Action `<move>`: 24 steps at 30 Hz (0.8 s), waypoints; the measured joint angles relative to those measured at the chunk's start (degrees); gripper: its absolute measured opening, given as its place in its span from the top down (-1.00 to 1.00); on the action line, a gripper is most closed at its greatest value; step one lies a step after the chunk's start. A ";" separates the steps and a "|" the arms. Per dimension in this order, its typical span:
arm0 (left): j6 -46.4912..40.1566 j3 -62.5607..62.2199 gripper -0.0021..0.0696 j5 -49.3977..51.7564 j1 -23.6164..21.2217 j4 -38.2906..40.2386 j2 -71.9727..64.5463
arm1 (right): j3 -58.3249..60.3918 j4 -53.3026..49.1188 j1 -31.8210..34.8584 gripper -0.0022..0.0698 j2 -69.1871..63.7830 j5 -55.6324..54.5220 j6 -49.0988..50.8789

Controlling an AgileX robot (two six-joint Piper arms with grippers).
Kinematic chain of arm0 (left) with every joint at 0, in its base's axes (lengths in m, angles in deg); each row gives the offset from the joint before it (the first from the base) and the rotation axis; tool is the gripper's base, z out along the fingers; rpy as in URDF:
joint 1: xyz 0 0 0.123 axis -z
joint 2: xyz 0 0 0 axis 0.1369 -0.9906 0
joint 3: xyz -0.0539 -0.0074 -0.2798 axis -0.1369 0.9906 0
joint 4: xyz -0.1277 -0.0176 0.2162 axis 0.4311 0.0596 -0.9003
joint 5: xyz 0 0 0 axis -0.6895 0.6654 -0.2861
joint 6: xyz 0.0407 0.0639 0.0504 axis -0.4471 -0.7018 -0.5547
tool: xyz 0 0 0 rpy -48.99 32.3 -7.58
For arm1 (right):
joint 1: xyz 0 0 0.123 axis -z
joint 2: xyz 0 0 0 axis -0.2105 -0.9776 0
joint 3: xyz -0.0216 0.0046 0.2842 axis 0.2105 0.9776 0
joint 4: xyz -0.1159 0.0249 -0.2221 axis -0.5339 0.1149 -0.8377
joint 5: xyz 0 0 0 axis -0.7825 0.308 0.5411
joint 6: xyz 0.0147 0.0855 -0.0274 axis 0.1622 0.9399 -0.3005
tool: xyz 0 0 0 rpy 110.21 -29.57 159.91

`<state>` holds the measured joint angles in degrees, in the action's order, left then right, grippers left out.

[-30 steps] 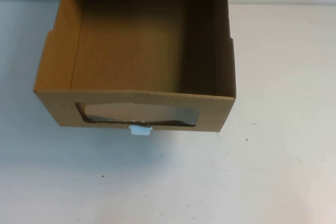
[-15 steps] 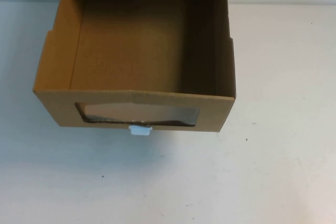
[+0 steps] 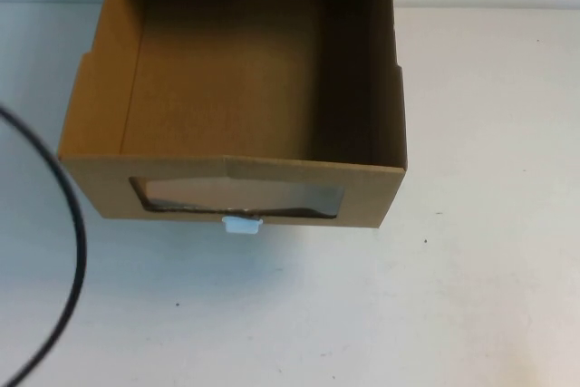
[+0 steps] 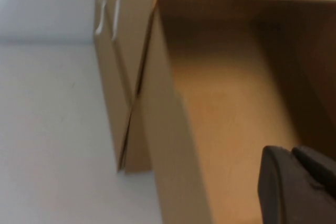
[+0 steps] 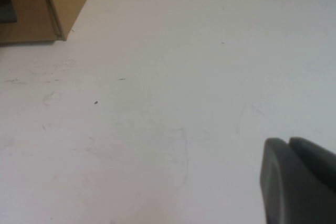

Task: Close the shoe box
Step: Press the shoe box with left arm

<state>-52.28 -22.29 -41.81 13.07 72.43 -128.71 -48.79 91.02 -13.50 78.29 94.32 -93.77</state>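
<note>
Nothing on the shoe box (image 3: 236,124) has shifted, drawer pulled out mid-table, but a black cable (image 3: 77,251) swung in left; it may snag my left gripper (image 4: 294,187), right gripper (image 5: 296,182) over bare table, jaws' state untellable.

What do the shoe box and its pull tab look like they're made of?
Shoe box: brown cardboard, matte, with visible folded seams; clear, probably plastic, window. Pull tab: white, smooth, probably plastic. Left tool is beside it; right tool is over the table.
</note>
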 joint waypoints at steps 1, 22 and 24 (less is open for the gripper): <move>-1.29 -3.76 0.95 0.93 0.00 0.88 -3.12 | 0.00 0.00 0.00 0.97 0.00 0.00 0.00; -12.04 -64.46 0.95 21.96 0.00 7.09 -55.76 | 0.00 0.00 0.00 0.97 0.00 0.00 0.00; -12.76 -66.42 0.95 22.06 0.41 7.52 -58.52 | 0.00 0.00 0.00 0.97 0.00 0.00 0.00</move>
<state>-65.04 -88.71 -19.75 13.48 79.95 -187.23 -48.79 91.02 -13.50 78.29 94.32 -93.77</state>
